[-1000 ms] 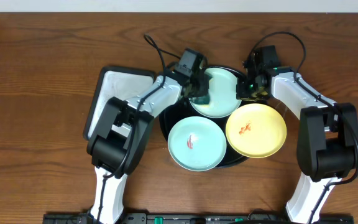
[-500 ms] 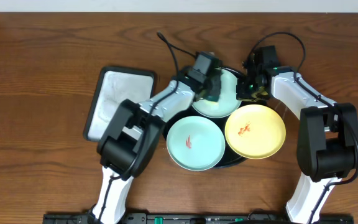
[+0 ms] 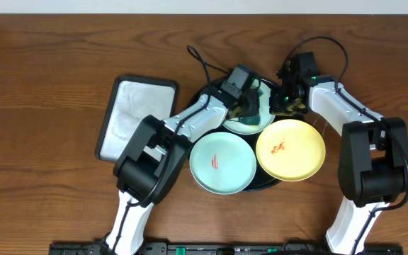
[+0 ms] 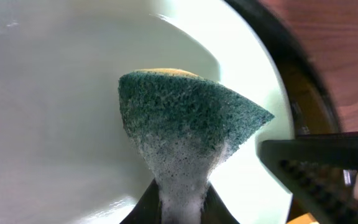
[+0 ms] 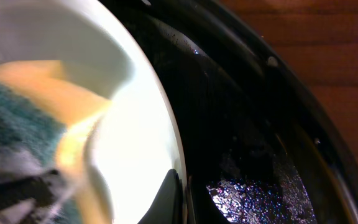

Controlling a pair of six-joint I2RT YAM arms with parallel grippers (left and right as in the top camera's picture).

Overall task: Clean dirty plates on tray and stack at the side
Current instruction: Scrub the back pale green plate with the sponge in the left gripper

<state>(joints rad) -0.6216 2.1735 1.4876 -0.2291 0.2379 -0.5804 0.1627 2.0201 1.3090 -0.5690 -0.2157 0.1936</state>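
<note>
**Far plate under scrub, braced at its rim**

Your left gripper [image 4: 180,208] is clenched on a sponge [image 4: 185,118]. It pinches the sponge's sudsy waist, and the yellow face is spread against the far mint plate [image 4: 55,93]. Your right gripper [image 5: 180,196] is closed tight on that plate's right rim and braces it. The plate lies at the far side of the black tray [image 5: 253,118].

Nearer on the tray sit the near mint plate [image 3: 223,163] and, to its right, the yellow plate [image 3: 291,149], which overhangs the tray's rim. Both show red smears.

Judgement: the plates look stiff, light and shallow, and they will likely be slippery while wet. Take hold across the raised rim, not on the flat. The sponge is soft and will deform under pressure. The wet tray floor may let a plate slide.
</note>
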